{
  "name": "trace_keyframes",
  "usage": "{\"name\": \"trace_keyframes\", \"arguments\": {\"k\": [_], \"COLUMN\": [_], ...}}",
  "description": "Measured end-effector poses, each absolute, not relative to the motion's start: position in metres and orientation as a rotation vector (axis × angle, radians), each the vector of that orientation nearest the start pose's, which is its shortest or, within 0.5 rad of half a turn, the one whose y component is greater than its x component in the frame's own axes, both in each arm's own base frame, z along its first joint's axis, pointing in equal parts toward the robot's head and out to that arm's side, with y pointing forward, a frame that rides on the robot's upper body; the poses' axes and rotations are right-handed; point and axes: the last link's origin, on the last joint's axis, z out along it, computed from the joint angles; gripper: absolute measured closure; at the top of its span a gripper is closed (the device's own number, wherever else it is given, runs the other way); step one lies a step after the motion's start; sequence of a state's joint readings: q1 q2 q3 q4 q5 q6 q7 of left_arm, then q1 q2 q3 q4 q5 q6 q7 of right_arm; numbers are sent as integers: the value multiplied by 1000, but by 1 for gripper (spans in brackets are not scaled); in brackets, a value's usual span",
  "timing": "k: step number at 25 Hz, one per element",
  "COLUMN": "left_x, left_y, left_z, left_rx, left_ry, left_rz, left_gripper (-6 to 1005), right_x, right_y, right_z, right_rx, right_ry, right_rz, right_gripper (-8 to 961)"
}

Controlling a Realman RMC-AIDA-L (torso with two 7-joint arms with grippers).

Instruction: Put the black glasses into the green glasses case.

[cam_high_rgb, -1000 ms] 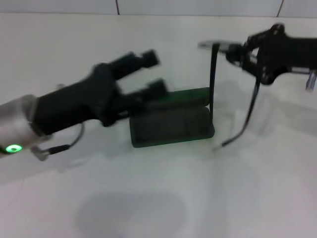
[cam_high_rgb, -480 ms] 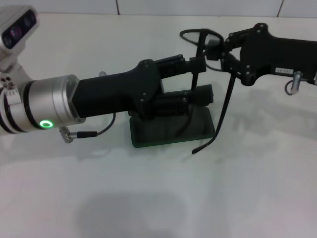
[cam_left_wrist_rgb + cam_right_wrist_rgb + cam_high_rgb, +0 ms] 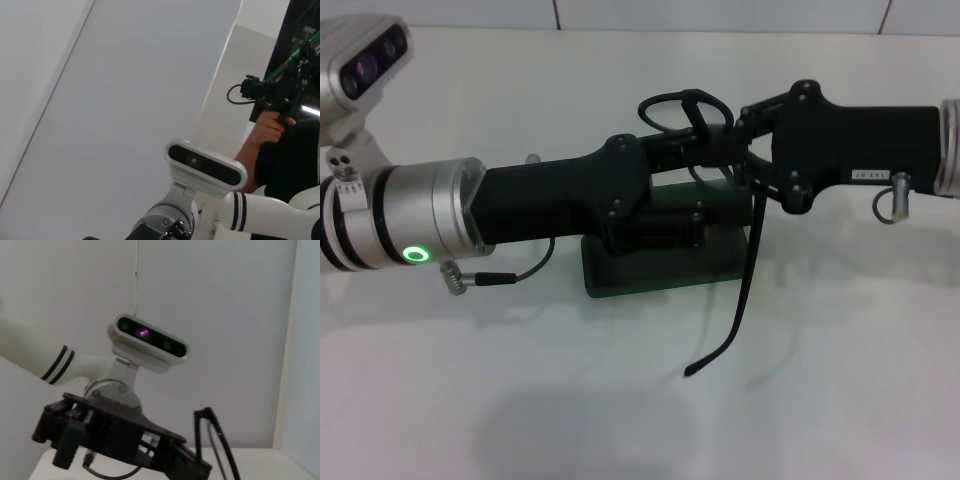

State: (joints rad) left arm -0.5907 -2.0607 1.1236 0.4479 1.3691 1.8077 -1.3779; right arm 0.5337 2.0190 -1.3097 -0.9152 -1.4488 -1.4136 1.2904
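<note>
Over the counter, head view: the black glasses are held up in the air above the green glasses case, which lies open on the counter.
Right gripper: the right gripper is seen clenched on the frame near the lenses, with one temple arm left dangling down past the case's edge toward the counter.
Left gripper: the left gripper is reached in to the same frame from the other side; its jaws are wide open, not clamped on the black frame.
Risk, head view: the dangling temple is judged likely to catch on the case rim or land outside it if the glasses are lowered unfolded; the thin frame could be twisted if both arms pull apart.
Left wrist view: only wall, the right arm's wrist camera and a bystander are shown; nothing of the task is seen.
Right wrist view: part of the glasses is seen beside the left arm's dark body; the case is not shown, so alignment over it cannot be checked here.
</note>
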Motion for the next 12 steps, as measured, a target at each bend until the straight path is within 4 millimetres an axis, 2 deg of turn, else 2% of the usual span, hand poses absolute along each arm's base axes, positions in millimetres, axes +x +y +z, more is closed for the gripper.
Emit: {"name": "trace_keyframes", "arguments": {"k": [6, 12], "left_x": [-185, -196], "left_y": [298, 292], "left_z": [-18, -9], "left_rx": [-2868, -2869], "left_ry": [-568, -567], "left_rz": [-1476, -1458], "left_gripper": [210, 212], "right_x": [154, 160], "right_y": [350, 351], "right_z": [-4, 8], "right_rx": [-2826, -2795], "right_ry": [-43, -35], "right_rz": [838, 859], "right_gripper": [836, 834]}}
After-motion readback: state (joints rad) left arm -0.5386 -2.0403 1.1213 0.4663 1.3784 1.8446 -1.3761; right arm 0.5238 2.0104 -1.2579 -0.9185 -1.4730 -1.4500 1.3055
